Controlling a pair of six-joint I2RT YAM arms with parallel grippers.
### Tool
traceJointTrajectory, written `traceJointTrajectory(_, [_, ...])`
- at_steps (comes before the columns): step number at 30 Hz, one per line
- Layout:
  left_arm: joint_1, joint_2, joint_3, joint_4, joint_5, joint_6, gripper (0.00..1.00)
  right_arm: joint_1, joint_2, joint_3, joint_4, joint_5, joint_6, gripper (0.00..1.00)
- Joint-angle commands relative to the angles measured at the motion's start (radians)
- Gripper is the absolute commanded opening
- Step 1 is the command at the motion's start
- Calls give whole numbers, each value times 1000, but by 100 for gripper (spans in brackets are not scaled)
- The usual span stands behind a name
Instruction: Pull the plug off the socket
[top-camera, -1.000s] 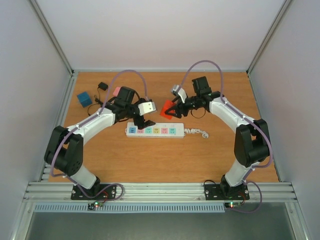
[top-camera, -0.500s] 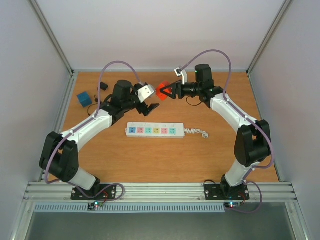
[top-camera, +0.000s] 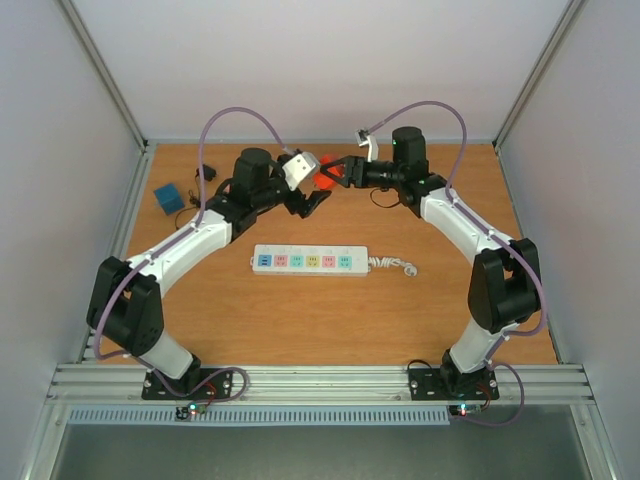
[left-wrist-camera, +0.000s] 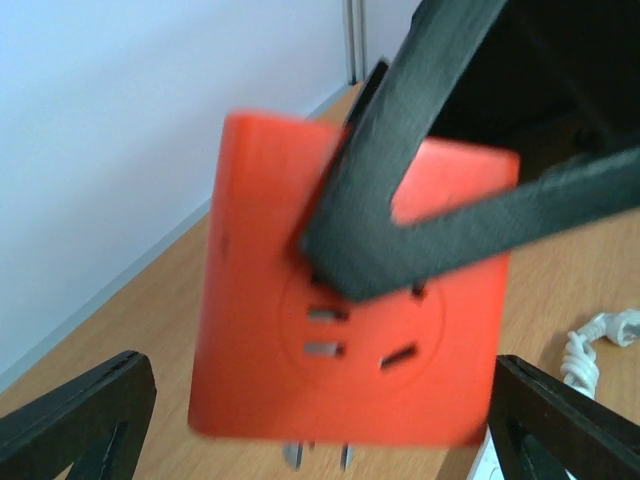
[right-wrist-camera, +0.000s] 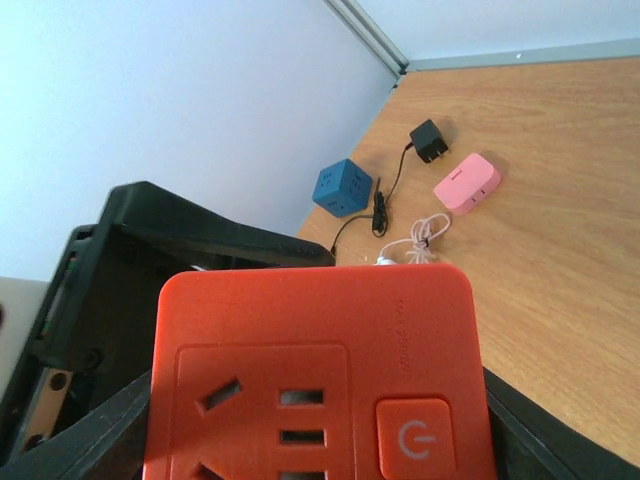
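The plug (top-camera: 323, 180) is an orange-red cube adapter with outlet slots and a power button, held in the air over the back of the table. My right gripper (top-camera: 338, 176) is shut on the plug (right-wrist-camera: 320, 370), a finger (right-wrist-camera: 90, 440) on each side. My left gripper (top-camera: 312, 198) faces it, open. In the left wrist view the plug (left-wrist-camera: 300, 330) hangs ahead of the wide-spread left fingers (left-wrist-camera: 80, 420), its metal prongs bare underneath. The socket (top-camera: 305, 261), a white strip with pastel outlets and a curly cord (top-camera: 395, 266), lies flat on the table below.
A blue cube (top-camera: 167, 197) and a black adapter (top-camera: 206, 172) lie at the back left. The right wrist view also shows a pink adapter (right-wrist-camera: 467, 182) and a coiled white cable (right-wrist-camera: 420, 235) there. Grey walls close in the table on three sides.
Both arms have risen from just above the socket toward the back. The right gripper carried the plug up and back. The left gripper swung up to face it.
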Motion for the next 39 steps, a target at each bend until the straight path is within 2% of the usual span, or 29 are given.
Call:
traceJointTrajectory(1, [-14,37,73,72,37,-51,90,10,1,-18,63,-12,50,33])
traceJointTrajectory(16, [-24,103,141,-20,42,-34,80,26,-7,-23,57,-8,36,33])
traceJointTrajectory(22, [-24,108,154,-51,23,-26,61,26,-4,-19,50,-9,32,36])
traceJointTrajectory(26, [-24,105,150,-78,23,-18,52,26,-2,-12,38,-9,17,48])
traceJointTrajectory(32, [0,74,112,-113,28,-17,46,24,-10,2,-10,17,-53,78])
traceJointTrajectory(39, [112,40,70,-161,71,-59,44,16,-18,9,-34,24,-111,97])
